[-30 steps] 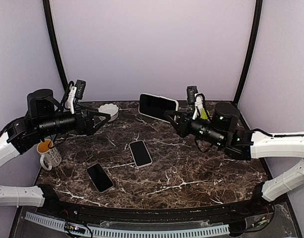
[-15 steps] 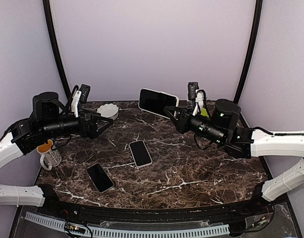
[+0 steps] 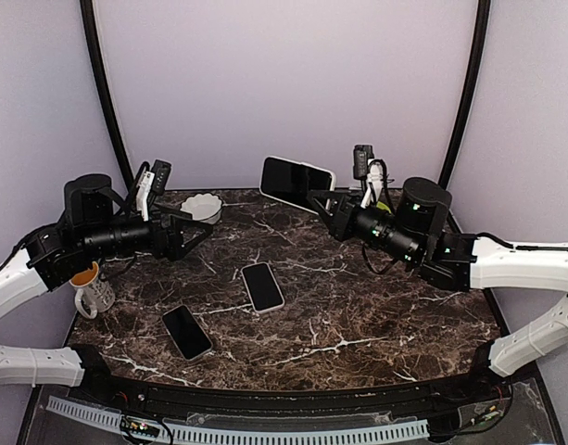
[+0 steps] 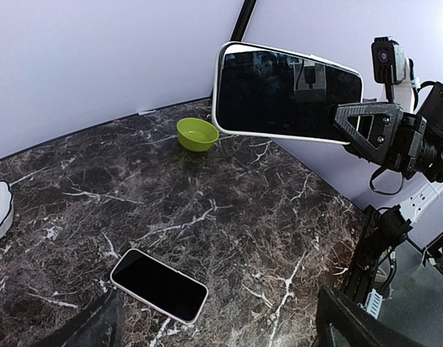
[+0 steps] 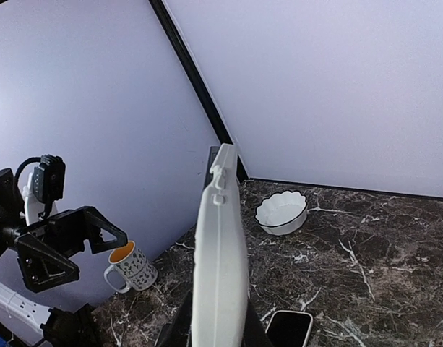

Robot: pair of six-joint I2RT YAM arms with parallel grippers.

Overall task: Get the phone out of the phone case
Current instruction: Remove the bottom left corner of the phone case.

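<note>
A phone in a white case (image 3: 296, 181) is held in the air above the back of the table, screen facing the left arm. My right gripper (image 3: 326, 206) is shut on its lower right end. In the right wrist view the case (image 5: 220, 253) stands edge-on between my fingers (image 5: 179, 327). In the left wrist view the cased phone (image 4: 286, 90) hangs at the upper right, well away from me. My left gripper (image 3: 193, 232) is open and empty, pointing toward the phone from the left, with a wide gap between them.
Two more phones lie on the marble table: a white-edged one (image 3: 262, 286) at the middle and a dark one (image 3: 187, 331) nearer the front left. A white fluted bowl (image 3: 202, 206) sits back left, a green bowl (image 4: 196, 134) at the back, and a patterned mug (image 3: 91, 287) at the left edge.
My right gripper has raised the cased phone higher and a little toward the back. My left arm has edged slightly to the right, its gripper still open.
</note>
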